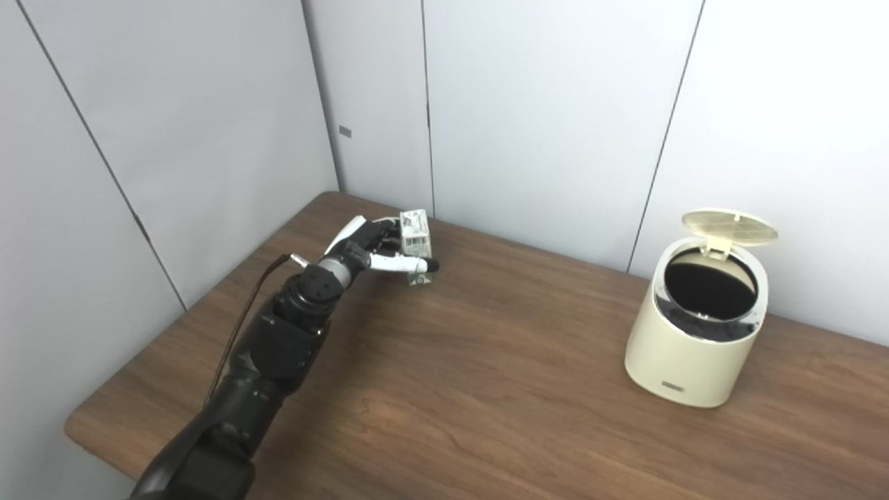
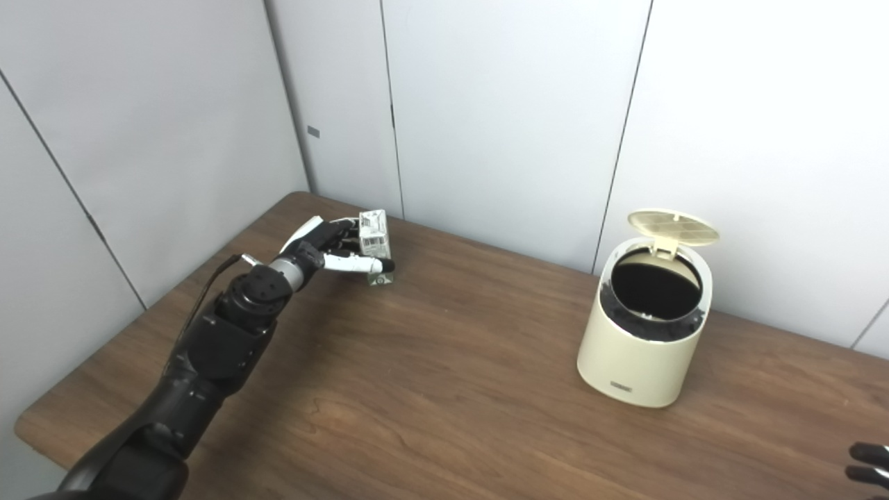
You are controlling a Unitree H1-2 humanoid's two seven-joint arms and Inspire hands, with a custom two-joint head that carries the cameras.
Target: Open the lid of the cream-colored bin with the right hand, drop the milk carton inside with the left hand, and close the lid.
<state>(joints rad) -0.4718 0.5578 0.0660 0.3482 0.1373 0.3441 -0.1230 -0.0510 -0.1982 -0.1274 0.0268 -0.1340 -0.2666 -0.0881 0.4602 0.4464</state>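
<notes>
A small white milk carton (image 1: 415, 239) stands upright near the far left corner of the wooden table (image 1: 486, 389). My left hand (image 1: 371, 251) is closing around it, thumb across its front and fingers behind; the carton's base looks to be on the table. The cream-colored bin (image 1: 684, 368) stands at the right with its round lid (image 1: 729, 228) tipped up at the back, showing a dark inside. Of my right hand (image 2: 868, 464) only dark fingertips show, at the bottom right edge of the right eye view, well clear of the bin.
Grey wall panels (image 1: 555, 104) close in the table at the back and left. The table's rounded front left corner (image 1: 76, 430) is near my left arm. Bare wood lies between the carton and the bin.
</notes>
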